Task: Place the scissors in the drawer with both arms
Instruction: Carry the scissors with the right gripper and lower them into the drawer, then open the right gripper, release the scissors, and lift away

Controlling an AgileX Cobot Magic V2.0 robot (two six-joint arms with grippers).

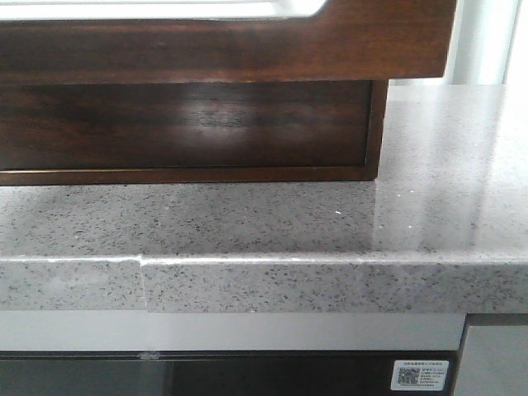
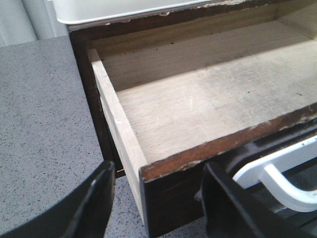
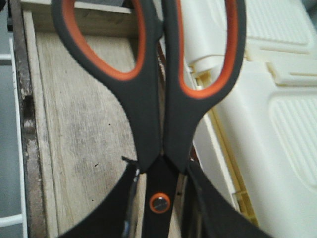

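Scissors: black handles with orange-lined finger loops and an orange pivot screw; judged light, rigid, hard plastic over steel, handles slightly grippy, blades likely slick. Held by the right claw, clenched on them at the pivot, just below where the handles meet; this looks the soundest hold, close to the balance point. Long axis runs straight away from the claw, loops leading, blades hidden between the fingers. Position: hanging over the open drawer, above its pale bare floor, beside a cream plastic tray. Left claw: spread apart, grasping nothing, one finger either side of the near corner of the drawer's dark front, a white handle alongside. Worktop: grey speckled stone, carrying the dark wooden cabinet beyond.
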